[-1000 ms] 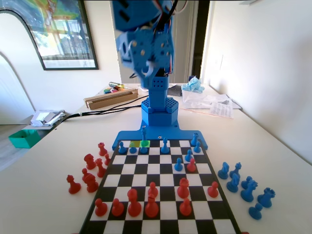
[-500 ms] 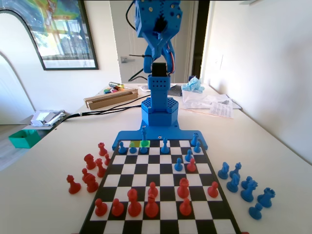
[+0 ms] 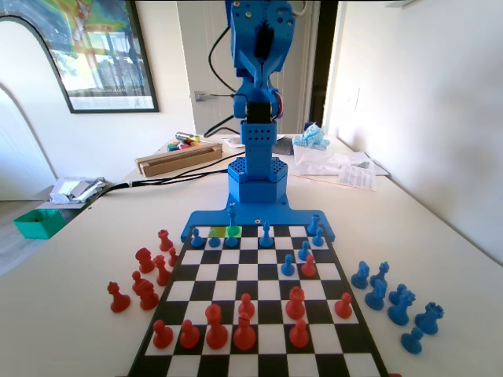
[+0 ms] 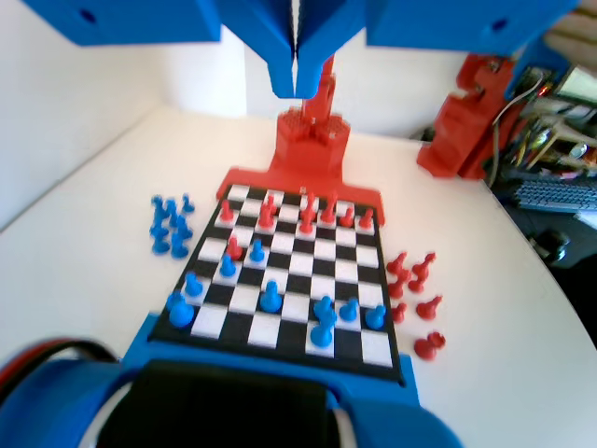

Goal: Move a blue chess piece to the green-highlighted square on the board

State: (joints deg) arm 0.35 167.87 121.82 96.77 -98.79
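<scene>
In the fixed view the tall, slim blue chess piece (image 3: 232,221) stands upright on the green-highlighted square (image 3: 234,232) in the board's far row, just in front of the arm's base. The blue arm (image 3: 255,71) is folded up high above the base, well clear of the piece. The wrist view looks down at the board from far above. There my gripper (image 4: 296,82) hangs at the top edge, shut, jaws pressed together with nothing between them. The same blue chess piece (image 4: 322,327) stands in the near row, far below the gripper.
A duller olive square (image 3: 216,232) lies left of the green one, with blue pawns (image 3: 197,238) beside it. Red pieces (image 3: 216,328) fill the board's near end. Off-board red pieces (image 3: 145,275) stand to the left and blue ones (image 3: 393,302) to the right. A cardboard box (image 3: 179,159) sits behind.
The arm swung from the left to the centre and rose higher, its gripper staying clear of the board. The tall blue piece stayed put on the green square.
</scene>
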